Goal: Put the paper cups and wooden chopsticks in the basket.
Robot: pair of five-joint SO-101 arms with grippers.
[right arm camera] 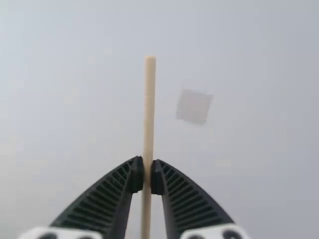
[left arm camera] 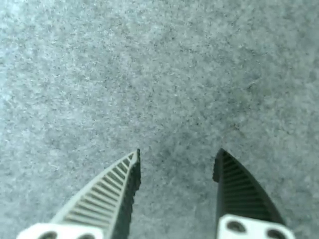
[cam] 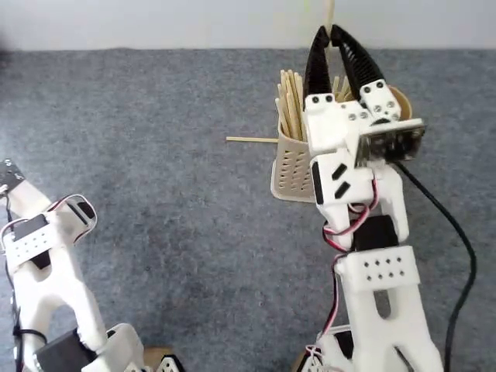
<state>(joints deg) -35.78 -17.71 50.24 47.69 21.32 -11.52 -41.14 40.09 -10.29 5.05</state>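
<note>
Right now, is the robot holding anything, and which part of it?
The right tool pinches one wooden chopstick along its shaft, one end sticking out beyond the tips. The left tool is open and holds nothing.

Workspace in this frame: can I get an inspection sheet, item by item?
Surface: grey mat, carpet-like.
Job's things: basket upright, holding a chopstick bundle; loose chopstick flat on the mat, one end reaching the basket; tan rim behind the arm, possibly a cup.
Clutter: nothing seen.
Grippers: left gripper, jaws open over the mat; right gripper, jaws shut on the held chopstick, above the basket.
Cables: black cable beside the right arm; red and white wires on it.
Surroundings: pale wall behind the table.
</note>
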